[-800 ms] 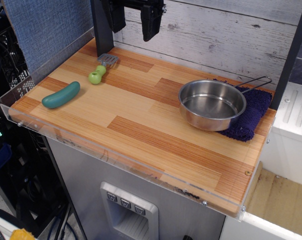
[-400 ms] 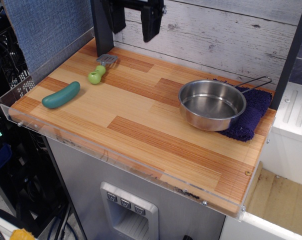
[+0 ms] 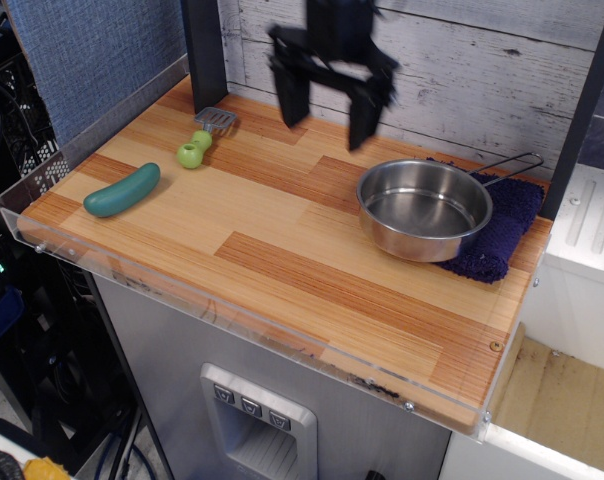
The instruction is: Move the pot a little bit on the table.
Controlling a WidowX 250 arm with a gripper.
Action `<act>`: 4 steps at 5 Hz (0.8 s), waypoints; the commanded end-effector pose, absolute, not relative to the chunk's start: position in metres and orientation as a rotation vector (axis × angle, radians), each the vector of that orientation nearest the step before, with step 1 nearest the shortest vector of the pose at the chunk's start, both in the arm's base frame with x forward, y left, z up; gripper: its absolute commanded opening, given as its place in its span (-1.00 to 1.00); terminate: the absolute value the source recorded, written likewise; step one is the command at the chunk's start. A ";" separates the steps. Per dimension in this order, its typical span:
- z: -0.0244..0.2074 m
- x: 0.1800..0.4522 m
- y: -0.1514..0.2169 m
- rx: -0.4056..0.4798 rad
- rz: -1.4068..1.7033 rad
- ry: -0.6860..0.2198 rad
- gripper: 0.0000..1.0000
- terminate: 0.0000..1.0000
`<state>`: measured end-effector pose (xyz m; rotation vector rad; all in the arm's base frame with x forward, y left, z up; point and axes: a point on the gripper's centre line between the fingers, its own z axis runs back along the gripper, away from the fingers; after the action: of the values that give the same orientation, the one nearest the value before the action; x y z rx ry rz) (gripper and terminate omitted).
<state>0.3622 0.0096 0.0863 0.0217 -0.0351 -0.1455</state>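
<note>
From my end, far left of the table (image 3: 282,265) there's a green cucumber toy (image 3: 121,190) lying near the acrylic rim, and just behind it a little spatula (image 3: 204,132) with a green handle. Moving right, the gripper (image 3: 328,112) hangs in the air over the back-middle of the wood, pointing down, a bit motion-blurred, its two dark fingers (image 3: 290,88) spread wide apart with nothing between them. It's above and left of the pot (image 3: 424,209), not touching it. The pot sits upright at the right end, its right side resting on a dark purple cloth (image 3: 500,235), wire handle pointing toward the back right corner.
</note>
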 end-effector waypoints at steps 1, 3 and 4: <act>0.057 0.371 -0.019 0.058 -0.210 -0.011 1.00 -1.00; 0.036 0.370 -0.017 0.071 -0.218 0.018 -1.00 -1.00; 0.045 0.370 -0.016 0.071 -0.219 -0.005 -1.00 -1.00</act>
<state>0.3669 -0.0175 0.0250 0.0694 0.0562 -0.2208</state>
